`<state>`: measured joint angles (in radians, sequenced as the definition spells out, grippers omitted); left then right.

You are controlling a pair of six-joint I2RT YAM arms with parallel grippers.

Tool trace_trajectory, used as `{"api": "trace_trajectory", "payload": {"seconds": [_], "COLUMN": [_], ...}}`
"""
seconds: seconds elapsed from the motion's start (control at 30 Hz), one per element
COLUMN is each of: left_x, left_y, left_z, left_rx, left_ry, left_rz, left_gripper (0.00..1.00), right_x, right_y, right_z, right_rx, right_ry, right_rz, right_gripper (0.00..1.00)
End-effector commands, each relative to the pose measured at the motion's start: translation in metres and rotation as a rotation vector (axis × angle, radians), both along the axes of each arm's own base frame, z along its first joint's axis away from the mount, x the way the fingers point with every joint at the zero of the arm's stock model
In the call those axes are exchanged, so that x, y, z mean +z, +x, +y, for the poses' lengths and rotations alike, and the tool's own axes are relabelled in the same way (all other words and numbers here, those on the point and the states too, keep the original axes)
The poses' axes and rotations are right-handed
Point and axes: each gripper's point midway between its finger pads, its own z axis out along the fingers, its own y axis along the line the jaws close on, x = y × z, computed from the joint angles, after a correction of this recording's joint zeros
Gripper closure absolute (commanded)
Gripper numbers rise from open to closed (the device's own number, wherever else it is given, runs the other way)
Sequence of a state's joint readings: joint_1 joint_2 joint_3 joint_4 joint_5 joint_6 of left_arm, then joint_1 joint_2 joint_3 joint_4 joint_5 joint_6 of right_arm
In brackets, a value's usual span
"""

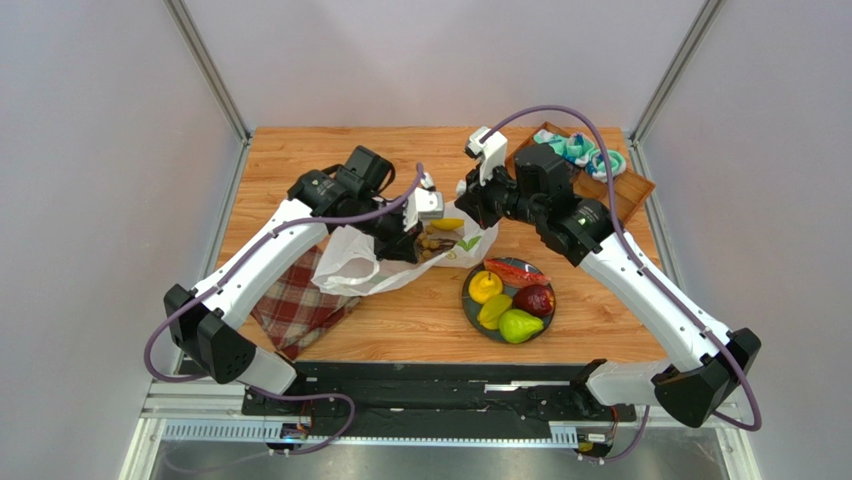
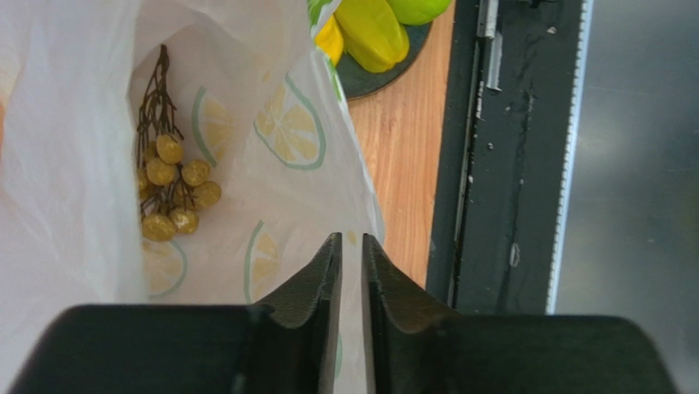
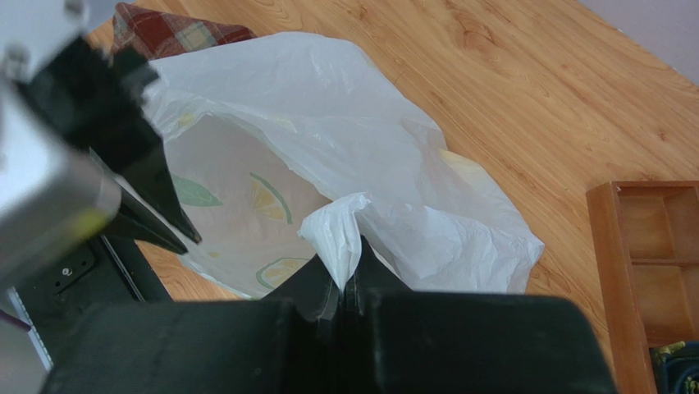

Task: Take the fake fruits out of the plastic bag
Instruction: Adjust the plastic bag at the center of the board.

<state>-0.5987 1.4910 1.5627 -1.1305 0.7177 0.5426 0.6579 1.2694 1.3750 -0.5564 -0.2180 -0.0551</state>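
Observation:
The white plastic bag (image 1: 360,268) lies open at the table's middle. In the left wrist view a golden-yellow grape bunch (image 2: 172,185) rests inside the plastic bag (image 2: 271,123). My left gripper (image 2: 351,238) hovers at the bag's mouth, its jaws a narrow slit apart with nothing between them. My right gripper (image 3: 349,246) is shut on a pinched fold of the bag's rim (image 3: 336,230) and holds it up. On the dark plate (image 1: 468,300) lie a watermelon slice (image 1: 515,270), a starfruit (image 1: 485,287), an apple (image 1: 535,300), a mango (image 1: 493,311) and a pear (image 1: 520,325).
A red plaid cloth (image 1: 300,300) lies under the bag's left side. A wooden tray (image 1: 630,190) with teal rolled socks (image 1: 580,150) stands at the back right. The black rail (image 2: 492,164) of the arm bases runs along the near edge.

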Motion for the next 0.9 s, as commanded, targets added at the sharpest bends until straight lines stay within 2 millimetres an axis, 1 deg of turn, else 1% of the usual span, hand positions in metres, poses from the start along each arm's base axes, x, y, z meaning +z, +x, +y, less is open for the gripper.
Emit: {"api": "trace_trajectory", "payload": {"seconds": [0.0, 0.07, 0.1, 0.13, 0.17, 0.2, 0.23, 0.27, 0.3, 0.33, 0.37, 0.4, 0.43, 0.47, 0.5, 0.53, 0.57, 0.6, 0.7, 0.73, 0.77, 0.8, 0.83, 0.87], "left_x": [0.011, -0.002, -0.006, -0.013, -0.02, -0.029, -0.036, -0.038, -0.048, -0.053, -0.052, -0.062, -0.059, -0.057, -0.067, -0.065, -0.063, -0.07, -0.078, -0.084, -0.083, -0.095, -0.1, -0.107], "left_y": [0.032, 0.047, 0.052, 0.059, 0.069, 0.074, 0.083, 0.097, 0.103, 0.111, 0.122, 0.124, 0.132, 0.133, 0.129, 0.131, 0.129, 0.125, 0.121, 0.119, 0.118, 0.113, 0.114, 0.112], "left_z": [-0.027, -0.031, -0.033, -0.031, -0.035, -0.034, -0.031, -0.035, -0.032, -0.029, -0.032, -0.029, -0.032, -0.032, -0.029, -0.032, -0.031, -0.03, -0.021, -0.016, -0.012, -0.006, 0.0, 0.004], "left_rx": [-0.039, -0.01, -0.004, 0.015, 0.021, 0.021, 0.038, 0.046, 0.051, 0.056, 0.038, 0.028, 0.031, 0.011, -0.004, -0.009, -0.02, -0.034, -0.037, -0.045, -0.069, -0.084, -0.102, -0.112], "left_ry": [-0.056, -0.023, -0.012, 0.016, 0.025, 0.045, 0.076, 0.076, 0.099, 0.126, 0.124, 0.144, 0.132, 0.123, 0.132, 0.107, 0.099, 0.107, 0.152, 0.176, 0.187, 0.211, 0.235, 0.252], "left_rz": [-0.316, -0.318, -0.322, -0.335, -0.357, -0.368, -0.397, -0.454, -0.478, -0.518, -0.585, -0.602, -0.65, -0.688, -0.69, -0.718, -0.733, -0.723, -0.697, -0.698, -0.729, -0.722, -0.738, -0.731], "left_gripper": [0.86, 0.9, 0.91, 0.91, 0.91, 0.91, 0.93, 0.94, 0.94, 0.94, 0.95, 0.98, 0.99, 0.99, 0.99, 0.99, 0.99, 0.99, 1.0, 1.0, 1.0, 1.0, 1.0, 1.0], "right_x": [0.027, 0.027, 0.028, 0.026, 0.025, 0.024, 0.024, 0.023, 0.024, 0.022, 0.023, 0.024, 0.024, 0.025, 0.026, 0.028, 0.03, 0.031, 0.035, 0.037, 0.041, 0.044, 0.048, 0.055], "right_y": [0.01, 0.008, 0.005, 0.004, 0.002, 0.0, -0.002, -0.003, -0.006, -0.009, -0.011, -0.013, -0.013, -0.012, -0.011, -0.009, -0.008, -0.006, 0.002, 0.002, 0.001, -0.003, -0.006, -0.008], "right_z": [0.015, 0.018, 0.019, 0.02, 0.02, 0.019, 0.018, 0.018, 0.018, 0.017, 0.017, 0.016, 0.016, 0.016, 0.016, 0.018, 0.018, 0.02, 0.022, 0.023, 0.025, 0.029, 0.031, 0.036], "right_rx": [0.029, 0.05, 0.068, 0.076, 0.082, 0.091, 0.093, 0.096, 0.105, 0.112, 0.117, 0.122, 0.114, 0.108, 0.105, 0.107, 0.106, 0.105, 0.085, 0.091, 0.104, 0.137, 0.156, 0.178], "right_ry": [0.057, 0.06, 0.063, 0.06, 0.056, 0.053, 0.052, 0.05, 0.053, 0.047, 0.049, 0.052, 0.06, 0.062, 0.062, 0.065, 0.069, 0.07, 0.071, 0.073, 0.079, 0.094, 0.105, 0.12], "right_rz": [-0.045, -0.037, -0.037, -0.031, -0.029, -0.026, -0.023, -0.019, -0.017, -0.005, -0.001, 0.003, 0.012, 0.013, 0.011, 0.005, -0.001, -0.005, -0.017, -0.019, -0.026, -0.021, -0.016, -0.018], "right_gripper": [1.0, 1.0, 1.0, 1.0, 1.0, 1.0, 1.0, 1.0, 1.0, 1.0, 1.0, 1.0, 1.0, 1.0, 1.0, 1.0, 1.0, 1.0, 1.0, 1.0, 1.0, 1.0, 1.0, 1.0]}}
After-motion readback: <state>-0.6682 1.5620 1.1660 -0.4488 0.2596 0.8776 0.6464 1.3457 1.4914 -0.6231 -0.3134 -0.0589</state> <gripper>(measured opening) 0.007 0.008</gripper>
